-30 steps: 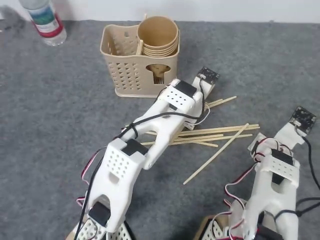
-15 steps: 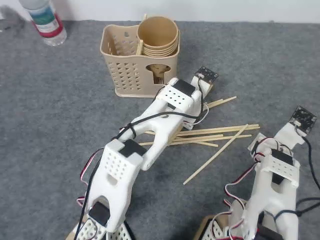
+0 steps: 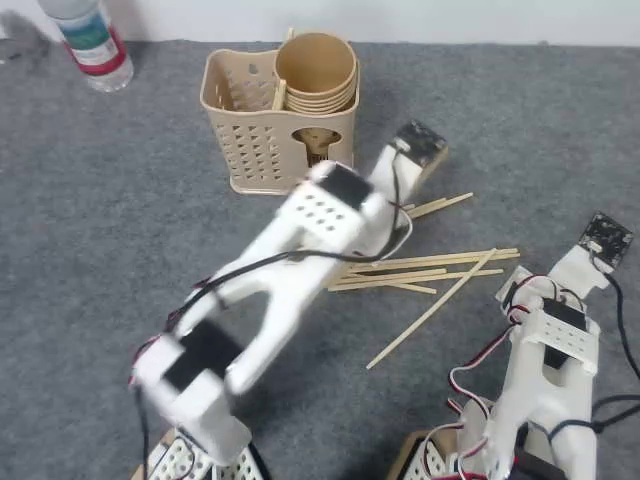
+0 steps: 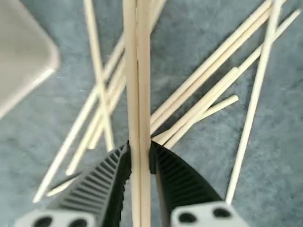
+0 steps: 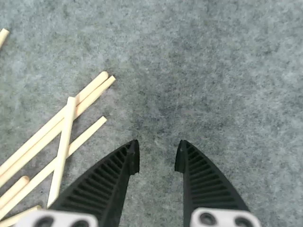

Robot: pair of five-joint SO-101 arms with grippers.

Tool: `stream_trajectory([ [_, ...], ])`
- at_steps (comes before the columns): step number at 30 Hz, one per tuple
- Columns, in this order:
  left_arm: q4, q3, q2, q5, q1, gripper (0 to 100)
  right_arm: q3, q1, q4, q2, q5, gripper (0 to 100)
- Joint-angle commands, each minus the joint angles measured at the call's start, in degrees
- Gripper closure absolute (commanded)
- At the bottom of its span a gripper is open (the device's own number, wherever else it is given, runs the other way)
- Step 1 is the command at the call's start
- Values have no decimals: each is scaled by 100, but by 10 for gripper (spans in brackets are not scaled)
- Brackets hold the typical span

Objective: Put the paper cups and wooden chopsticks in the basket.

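A beige slotted basket stands at the back of the grey carpet, with a stack of paper cups and some chopsticks inside. Several wooden chopsticks lie scattered in front of it. My left gripper is shut on a pair of chopsticks, held above the loose pile, with the basket's corner close by. The left arm stretches toward the basket's front right. My right gripper hangs open over bare carpet, just right of the chopstick ends.
A water bottle stands at the far left, behind the basket. The right arm stays at the near right edge. Open carpet lies left of the basket and along the right side.
The left arm has lifted and swung up toward the basket, carrying the chopstick pair off the pile. The right arm has not moved.
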Motion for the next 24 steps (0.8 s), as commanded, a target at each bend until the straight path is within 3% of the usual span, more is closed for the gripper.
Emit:
stream_trajectory([
  [1, -185, 444, -1503, -299, -396, 989, -352, -31, -22, -189, -44, 858],
  [7, -633, 1341, -3499, -448, -1037, 989, -352, -48, -22, -189, -44, 858],
  [12, -1468, 2141, -4941, -466, -1073, 989, -352, -48, -22, -189, -44, 858],
  [18, -3754, 3125, -5776, -422, -1934, 989, -352, -57, -31, -171, -44, 858],
  [24, -6409, 3934, -5292, -53, -2840, 989, -352, -66, -31, -154, -44, 858],
])
